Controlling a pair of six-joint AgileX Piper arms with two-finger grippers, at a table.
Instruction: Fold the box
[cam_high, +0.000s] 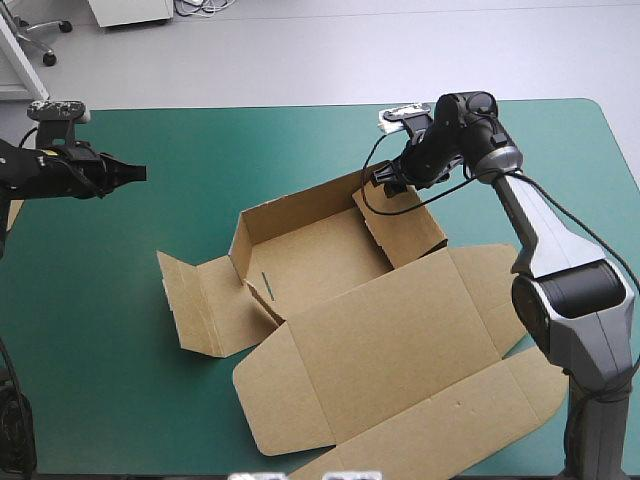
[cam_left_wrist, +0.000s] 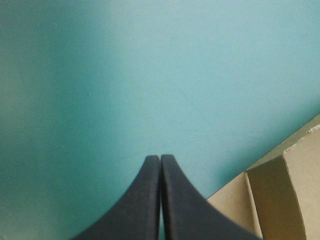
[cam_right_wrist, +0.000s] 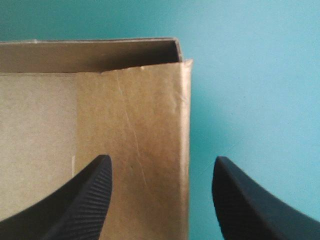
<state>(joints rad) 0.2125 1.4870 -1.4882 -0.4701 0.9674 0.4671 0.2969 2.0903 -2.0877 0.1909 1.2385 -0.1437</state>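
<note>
Teal-green cover (cam_high: 100, 400) spans the table, bare along its left side and far edge; a sliver of spare board (cam_high: 14, 212) shows at the left edge. Left gripper (cam_high: 138, 173) hangs above bare cover near the far left, fingers pressed together in a point, holding nothing, well apart from the box (cam_high: 400, 340). Box lies mid-table: side flap flat at left, open tray with raised walls at centre, lid flat. Long axis runs diagonally from the tray toward the near right corner. Right gripper (cam_high: 385, 180) sits at the tray's far right corner, fingers spread, one over brown board, the other over cover, the wall's edge between them.
</note>
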